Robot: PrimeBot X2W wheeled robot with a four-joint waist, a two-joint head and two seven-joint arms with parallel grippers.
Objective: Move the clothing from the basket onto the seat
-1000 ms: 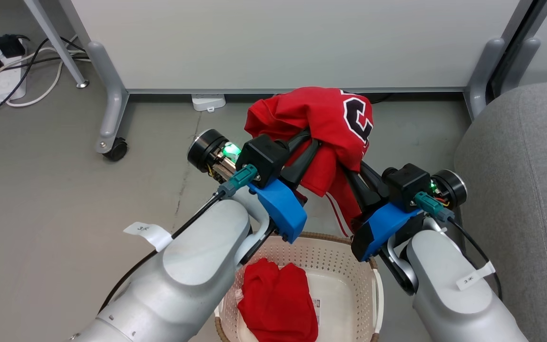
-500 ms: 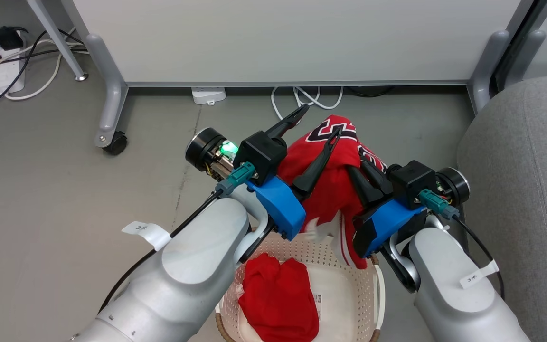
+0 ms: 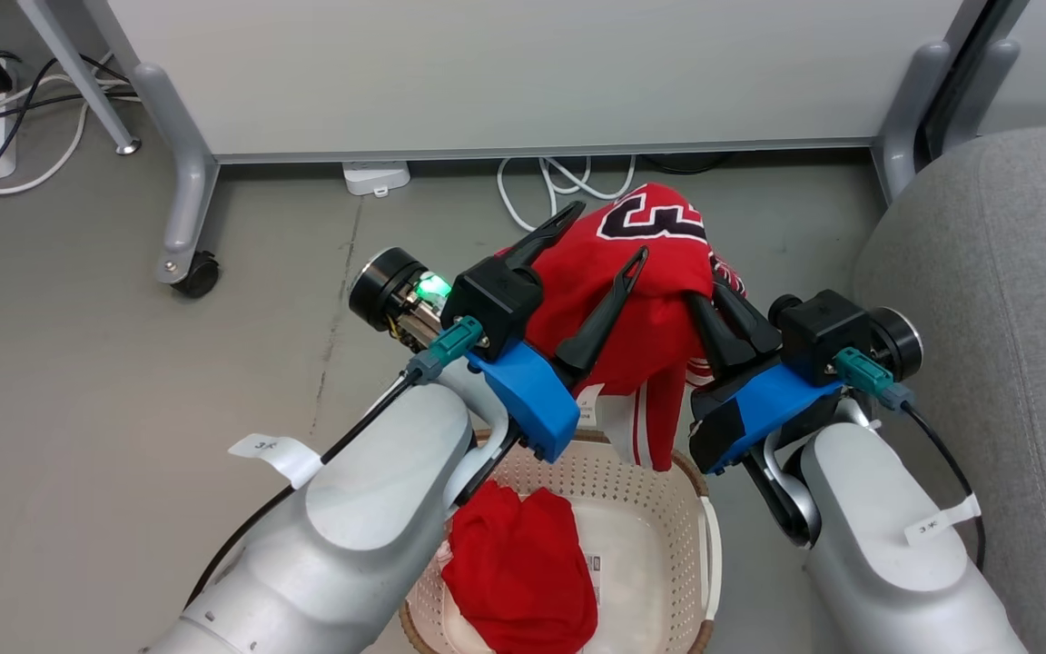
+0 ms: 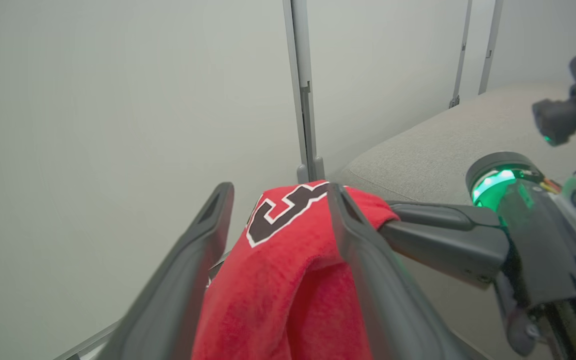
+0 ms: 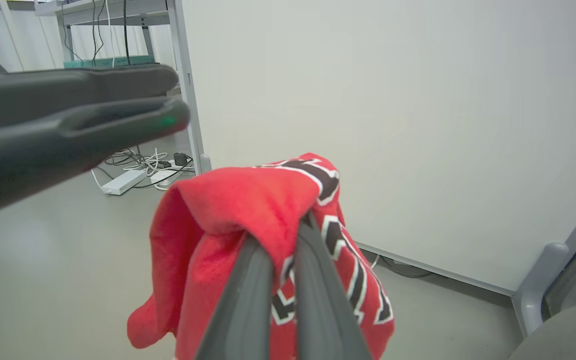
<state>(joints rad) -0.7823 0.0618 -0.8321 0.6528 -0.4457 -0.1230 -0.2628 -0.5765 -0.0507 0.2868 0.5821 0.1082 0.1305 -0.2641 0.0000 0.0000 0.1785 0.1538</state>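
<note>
Head view, nearest the robot: basket standing on the floor between both forearms, with one crumpled red garment lying inside beside a label sticker.

Above the basket's far rim: jersey held clear in the air, one striped hem hanging toward the rim without visibly touching it.
- State of right claw: pressed together, pinching a fold of the jersey. Confirmed in right wrist view, with cloth bunched over both fingers.
- State of left claw: spread wide, one finger on either side of the numbered part, gripping nothing. In left wrist view, cloth lying between the fingers, contact with either one not determinable.

Step in hand, as judged: transfer of the first garment, load carried by right claw alone. Early in the task, with neither garment on the seat yet.

Next move, as judged:
1. Draw left claw back clear of the cloth before any swing, to avoid snagging.
2. Carry the jersey rightward over the seat, high enough for the hanging hem to pass the rounded edge.
3. Release, then return for the red garment.

Farther out: seat in light-grey fabric with one seam, near the basket on the robot's right. Floor smooth and grey, marked by a thin crack line. Beyond: pale partition panel on grey legs, one caster, white cable loops at its foot, a white power strip, more cabling at far left.
</note>
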